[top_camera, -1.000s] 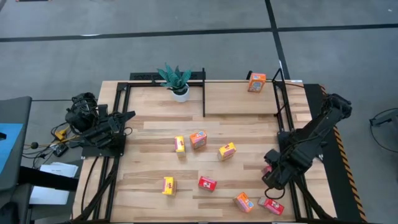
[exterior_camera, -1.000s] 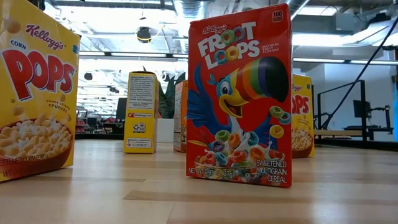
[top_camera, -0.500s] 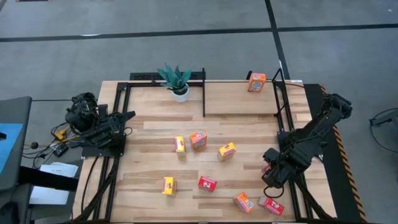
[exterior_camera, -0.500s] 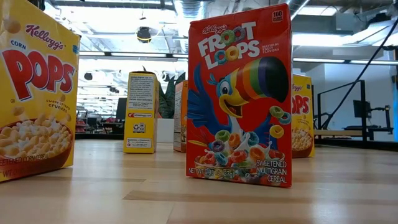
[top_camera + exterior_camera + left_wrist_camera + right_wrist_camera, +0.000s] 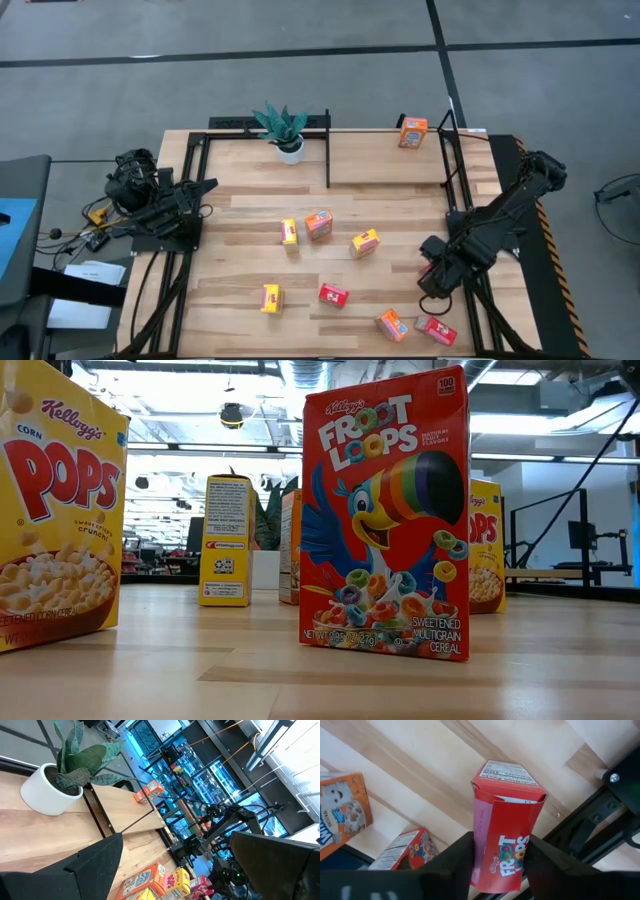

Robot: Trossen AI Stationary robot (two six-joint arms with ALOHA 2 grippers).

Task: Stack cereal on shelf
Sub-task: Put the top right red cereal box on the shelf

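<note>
Right gripper (image 5: 497,862) | lower right of high view, at the table's right edge, fingers closed against both sides of a red box (image 5: 506,825) | left gripper (image 5: 205,186) | parked at left edge, jaws spread wide, holding nothing | shelf (image 5: 385,160) | top of table, one orange box (image 5: 412,131) on it | other boxes scattered mid-table

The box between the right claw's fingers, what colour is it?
Red, a Froot Loops box, clearest in the right wrist view.
</note>
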